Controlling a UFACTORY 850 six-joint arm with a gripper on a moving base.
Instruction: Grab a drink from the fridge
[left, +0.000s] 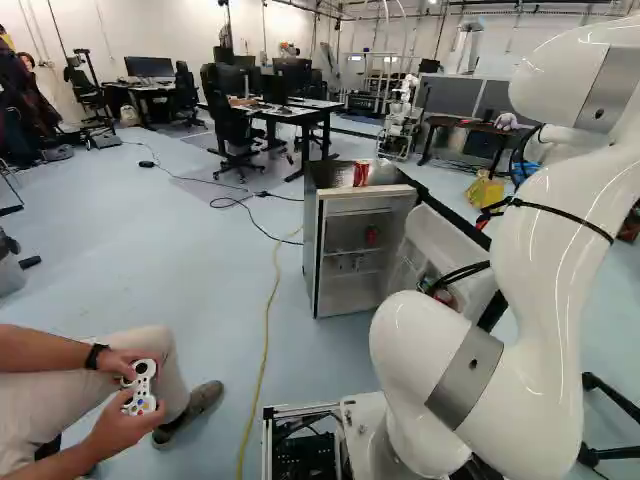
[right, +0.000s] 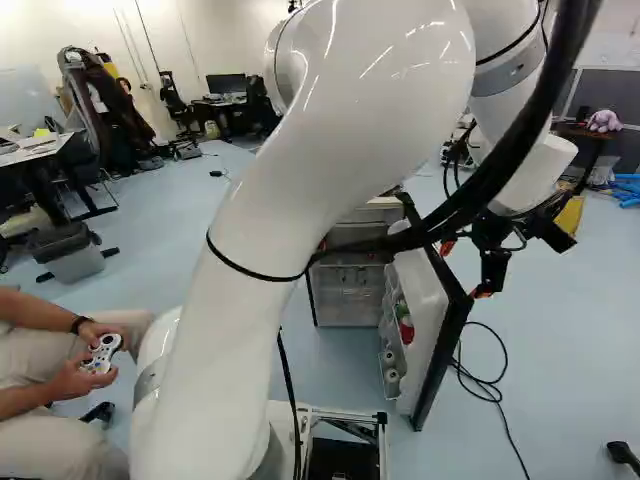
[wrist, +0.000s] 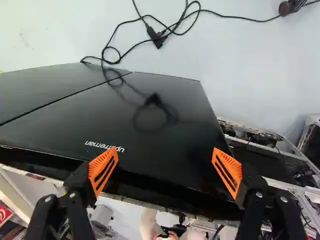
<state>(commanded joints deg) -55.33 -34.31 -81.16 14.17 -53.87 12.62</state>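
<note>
My gripper (right: 466, 268) is at the outer side of the opened fridge door (right: 428, 290) in the right base view. Open and empty, the gripper (wrist: 165, 157) spreads its orange pads over the door's glossy black face (wrist: 150, 120) near one long edge in the wrist view; contact cannot be told. The small fridge (left: 312, 240) stands ahead, its inside exposed. A red can (left: 371, 235) is on an inner shelf, and a red can stands on top. Door racks hold a red item (right: 405, 330) and other things, partly hidden by the arm in the left base view.
A black cable (right: 485, 385) lies coiled on the floor on the door's outer side. A yellow cable (left: 262, 370) runs along the floor left of the fridge. Behind are desks (left: 300, 112), office chairs and another robot (left: 400, 120). The base's metal frame (wrist: 255, 145) shows beyond one finger.
</note>
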